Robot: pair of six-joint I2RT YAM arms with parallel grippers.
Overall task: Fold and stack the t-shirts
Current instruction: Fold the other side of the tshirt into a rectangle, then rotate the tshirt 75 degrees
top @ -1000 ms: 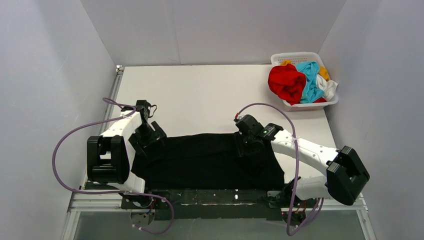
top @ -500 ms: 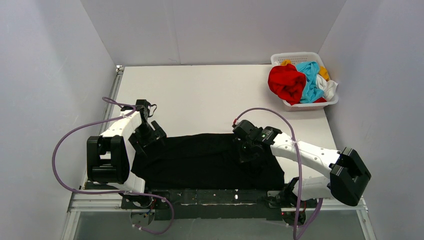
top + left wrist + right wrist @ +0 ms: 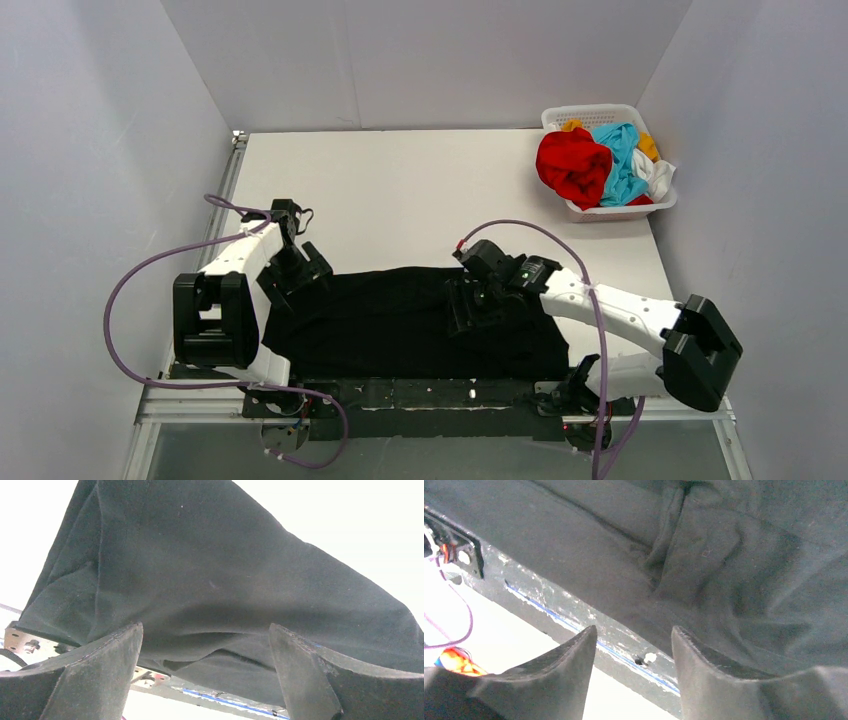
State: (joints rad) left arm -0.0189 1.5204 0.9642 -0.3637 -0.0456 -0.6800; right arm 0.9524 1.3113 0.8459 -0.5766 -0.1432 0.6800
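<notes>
Wrist cameras show the jaw gaps: left gripper (image 3: 205, 645) gaping wide at the left end of the black t-shirt (image 3: 400, 325), right gripper (image 3: 634, 640) half-parted, empty, above its right half. Only the top view shows coloured t-shirts (image 3: 590, 165) heaped in a basket (image 3: 600, 112) well beyond its right end.

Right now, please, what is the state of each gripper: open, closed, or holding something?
Left gripper: open, holding nothing, over the left end of the black t-shirt.
Right gripper: open, holding nothing, over the same shirt.
</notes>
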